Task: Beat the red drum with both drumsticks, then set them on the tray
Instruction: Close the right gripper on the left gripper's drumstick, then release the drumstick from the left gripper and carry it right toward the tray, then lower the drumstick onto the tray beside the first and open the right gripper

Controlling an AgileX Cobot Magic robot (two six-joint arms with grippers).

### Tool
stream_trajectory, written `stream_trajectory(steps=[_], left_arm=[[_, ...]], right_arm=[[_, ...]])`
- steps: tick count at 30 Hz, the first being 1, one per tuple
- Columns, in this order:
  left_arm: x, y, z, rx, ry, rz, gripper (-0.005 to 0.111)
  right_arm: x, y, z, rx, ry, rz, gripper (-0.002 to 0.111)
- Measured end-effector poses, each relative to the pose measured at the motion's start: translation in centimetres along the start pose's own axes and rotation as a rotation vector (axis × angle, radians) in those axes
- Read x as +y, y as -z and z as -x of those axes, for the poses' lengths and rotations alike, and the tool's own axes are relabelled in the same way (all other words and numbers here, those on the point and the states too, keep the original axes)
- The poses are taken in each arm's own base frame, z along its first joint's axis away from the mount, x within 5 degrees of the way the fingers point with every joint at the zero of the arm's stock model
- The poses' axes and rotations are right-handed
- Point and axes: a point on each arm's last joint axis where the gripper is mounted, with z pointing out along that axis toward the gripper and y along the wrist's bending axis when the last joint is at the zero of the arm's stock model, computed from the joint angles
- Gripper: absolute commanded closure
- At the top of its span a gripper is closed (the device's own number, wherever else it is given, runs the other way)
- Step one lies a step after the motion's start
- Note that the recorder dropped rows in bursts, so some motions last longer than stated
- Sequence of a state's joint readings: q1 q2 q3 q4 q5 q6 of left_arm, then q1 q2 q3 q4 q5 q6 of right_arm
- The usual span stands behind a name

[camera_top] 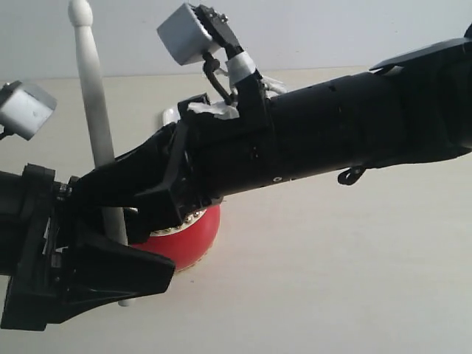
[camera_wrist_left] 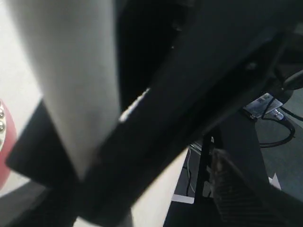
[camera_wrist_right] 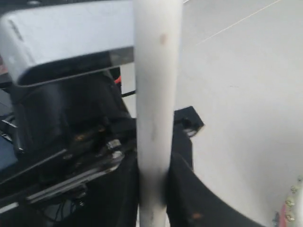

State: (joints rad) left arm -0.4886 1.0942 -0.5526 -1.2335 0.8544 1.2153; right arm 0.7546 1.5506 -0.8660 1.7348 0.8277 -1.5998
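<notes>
One pale drumstick (camera_top: 94, 103) stands nearly upright at the left, bead tip up. My right arm reaches across the middle, and its gripper (camera_top: 103, 188) is shut on that drumstick (camera_wrist_right: 154, 94), the jaws (camera_wrist_right: 154, 189) pinching its shaft. The same blurred shaft (camera_wrist_left: 71, 71) passes close to the left wrist camera. My left gripper (camera_top: 110, 269) sits low at the left, its near finger covering the stick's lower part; its jaws are hidden. The red drum (camera_top: 193, 237) lies mostly under the right arm; slivers of drum (camera_wrist_left: 4, 146) (camera_wrist_right: 293, 208) show. I cannot pick out a second drumstick. A white sliver (camera_top: 169, 116) behind the arm may be the tray.
The pale table (camera_top: 332, 280) stretches to the right of the drum. The grey wrist camera boxes (camera_top: 26, 107) (camera_top: 184, 33) stand above the arms. Beyond the table edge, the left wrist view shows a frame leg and cables (camera_wrist_left: 279, 123) on the floor.
</notes>
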Motion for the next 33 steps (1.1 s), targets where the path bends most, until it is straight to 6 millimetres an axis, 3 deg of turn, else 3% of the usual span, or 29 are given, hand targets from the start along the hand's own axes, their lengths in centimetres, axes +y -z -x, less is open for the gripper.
stream_trajectory(steps=[5,10,14,20,27,33], left_arm=[[-0.2,1.0,1.2,-0.004,-0.021,0.074,0.064],[-1.3,2.7,1.7,0.018,-0.049,0.122,0.105],[-2.5,4.1,1.7,-0.013,-0.093,0.156,0.107],[-4.4,6.3,1.3,-0.076,-0.122,0.2,0.107],[-5.3,9.4,-0.6,-0.097,-0.029,0.419,0.107],[-6.2,12.4,-2.0,-0.22,0.01,0.61,0.107]], right_arm=[[-2.4,2.9,2.1,-0.068,-0.034,-0.159,0.108],[-6.1,7.0,5.6,-0.052,-0.003,-0.435,0.108],[-8.1,8.5,8.6,0.054,0.102,-0.602,0.108],[-13.3,7.8,10.3,0.327,0.222,-0.76,0.108],[-19.9,5.0,9.8,0.689,0.412,-0.852,0.108],[-22.5,0.8,8.8,0.923,0.64,-0.889,0.108]])
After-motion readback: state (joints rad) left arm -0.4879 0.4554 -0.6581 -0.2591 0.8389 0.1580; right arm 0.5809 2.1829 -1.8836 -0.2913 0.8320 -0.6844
